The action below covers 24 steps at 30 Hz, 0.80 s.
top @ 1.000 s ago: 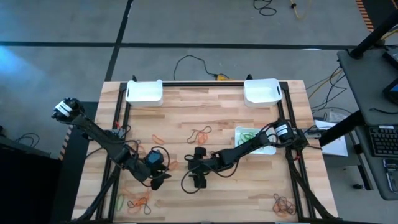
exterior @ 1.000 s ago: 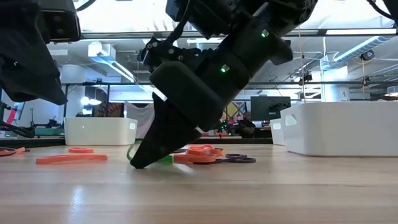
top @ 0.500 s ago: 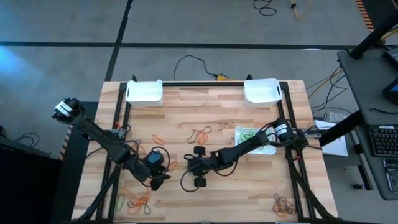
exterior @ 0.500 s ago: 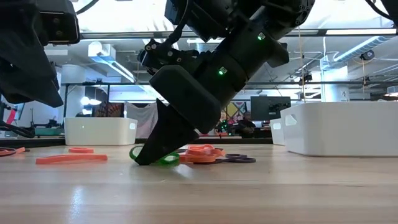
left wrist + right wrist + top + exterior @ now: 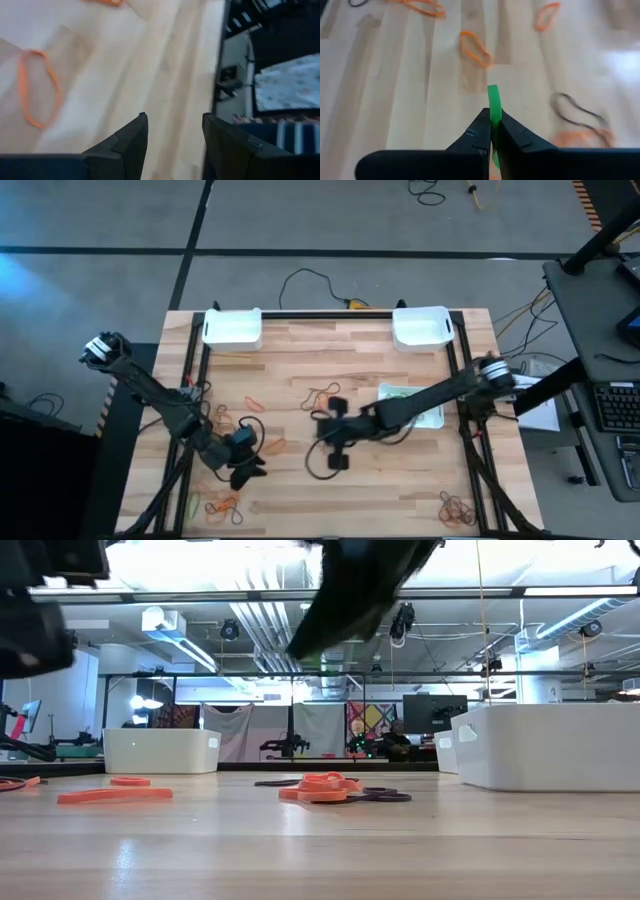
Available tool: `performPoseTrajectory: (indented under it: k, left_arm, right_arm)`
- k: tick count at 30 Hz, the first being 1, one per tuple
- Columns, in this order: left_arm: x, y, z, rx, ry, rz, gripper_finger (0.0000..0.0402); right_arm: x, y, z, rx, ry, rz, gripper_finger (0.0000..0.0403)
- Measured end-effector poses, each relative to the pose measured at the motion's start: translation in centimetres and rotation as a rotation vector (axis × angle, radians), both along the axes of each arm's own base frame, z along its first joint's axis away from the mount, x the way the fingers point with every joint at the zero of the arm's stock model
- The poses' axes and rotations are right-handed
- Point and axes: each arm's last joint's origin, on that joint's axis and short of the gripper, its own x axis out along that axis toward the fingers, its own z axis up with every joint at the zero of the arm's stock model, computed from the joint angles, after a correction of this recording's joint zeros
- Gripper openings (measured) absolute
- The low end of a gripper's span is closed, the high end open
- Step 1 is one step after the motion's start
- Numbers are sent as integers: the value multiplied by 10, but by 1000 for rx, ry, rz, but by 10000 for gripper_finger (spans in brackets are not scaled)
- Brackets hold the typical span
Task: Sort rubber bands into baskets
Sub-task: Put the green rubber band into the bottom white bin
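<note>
Green rubber was what I had in the right pincer (image 5: 491,131): its two fingers were clenched on a single green band (image 5: 493,102), which stood up between the tips in the right wrist view. From overhead that pincer (image 5: 336,442) sat over the middle of the desk (image 5: 350,370), raised off the wood; in the low view only its dark bulk crossed the top of the picture.

I could read no brand, label or writing anywhere.

I counted three white baskets. Two stood at the far edge of the desk, one towards the left (image 5: 232,328) and one towards the right (image 5: 420,326). The third (image 5: 432,418) lay under the right arm near the right edge, with some green bands inside it (image 5: 396,393).

The loose rubber bands lay in scattered groups too tangled for me to count singly: an orange and dark clump near the desk's middle (image 5: 320,394), a lone orange loop to the left of that clump (image 5: 254,401), an orange and green cluster at the near left corner (image 5: 222,505) and a tangle at the near right corner (image 5: 457,506).

The left pincer (image 5: 243,470) hung over the left part of the desk with its fingers (image 5: 125,142) apart and nothing between them; an orange loop (image 5: 37,87) lay on the wood beyond them.
</note>
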Motion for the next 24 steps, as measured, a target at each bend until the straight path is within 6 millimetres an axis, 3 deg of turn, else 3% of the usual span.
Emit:
performPoseTrajectory:
  k: [5,9,12,17,24]
  left_arm:
    - [-14,-13,2,-53,24,-45,161]
    - [-25,-23,-2,-77,79,-62,157]
    - [-33,-28,-6,-85,123,-68,157]
    - [-39,-31,-6,-104,154,-89,157]
    - [-46,-31,0,-150,302,-202,157]
  right_arm:
    - [-52,-16,50,-7,70,-110,9]
    - [-95,-32,59,-1,165,-306,9]
    - [-126,-41,55,66,227,-458,9]
    - [-167,-53,30,193,247,-702,9]
    - [-207,-65,-4,345,231,-972,9]
